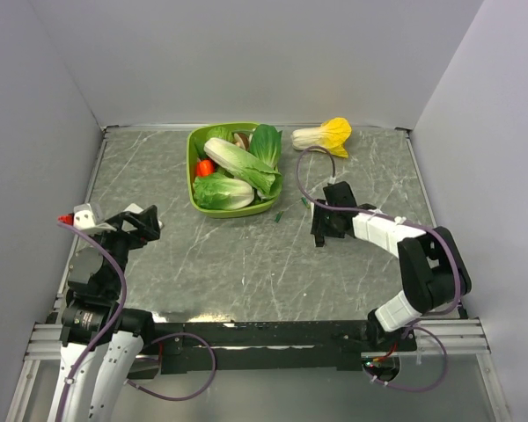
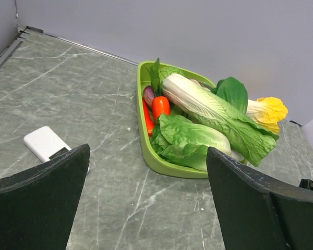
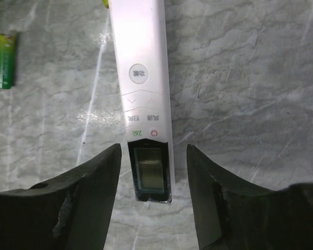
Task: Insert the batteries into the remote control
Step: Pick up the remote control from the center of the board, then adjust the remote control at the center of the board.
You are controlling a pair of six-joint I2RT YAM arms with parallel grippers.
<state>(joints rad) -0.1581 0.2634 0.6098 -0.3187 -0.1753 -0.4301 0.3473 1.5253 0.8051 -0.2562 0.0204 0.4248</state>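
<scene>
The remote control (image 3: 142,78) lies flat on the table, a white bar with buttons and a black display end (image 3: 150,174). My right gripper (image 3: 154,151) is open, with one finger on each side of that display end and a gap on both sides. One green battery (image 3: 5,61) lies to the left of the remote; in the top view two batteries (image 1: 280,214) (image 1: 303,202) lie by the right gripper (image 1: 319,236), which hides the remote there. My left gripper (image 1: 151,220) (image 2: 147,156) is open and empty at the table's left.
A green basket (image 1: 194,180) (image 2: 146,140) of leafy vegetables with a red tomato sits at the back centre. A yellow-tipped cabbage (image 1: 324,135) lies behind the right arm. A flat white piece (image 2: 44,143) lies on the table by my left finger.
</scene>
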